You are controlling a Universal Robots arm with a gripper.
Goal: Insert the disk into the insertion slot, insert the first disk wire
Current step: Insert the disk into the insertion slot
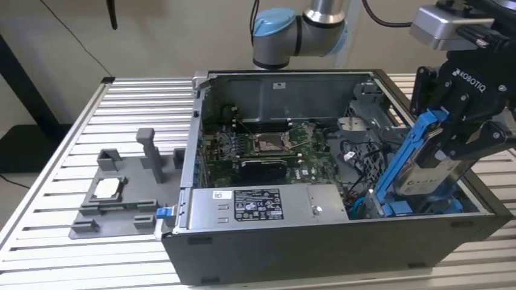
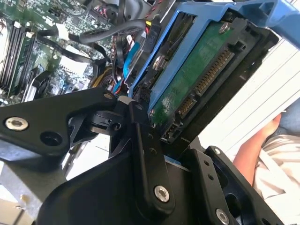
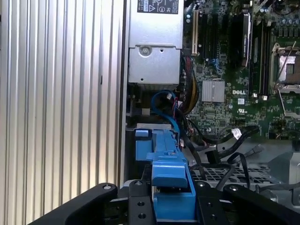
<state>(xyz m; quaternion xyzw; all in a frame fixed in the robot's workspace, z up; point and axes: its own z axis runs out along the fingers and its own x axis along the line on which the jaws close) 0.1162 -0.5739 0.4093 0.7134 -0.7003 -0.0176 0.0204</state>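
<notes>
1 end effector [image 1: 448, 142] clamping disk [image 1: 419, 172], long axis near-upright; lower end at insertion slot [image 1: 427, 208]

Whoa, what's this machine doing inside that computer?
A robot arm's claw is gripping the disk, a hard drive in a blue frame. It holds the disk tilted over the open computer case. The disk's lower end reaches down to the insertion slot, at the exterior view's right, but it is not lying flat in there yet. In the second wrist view its connectors have no wire attached.
</notes>
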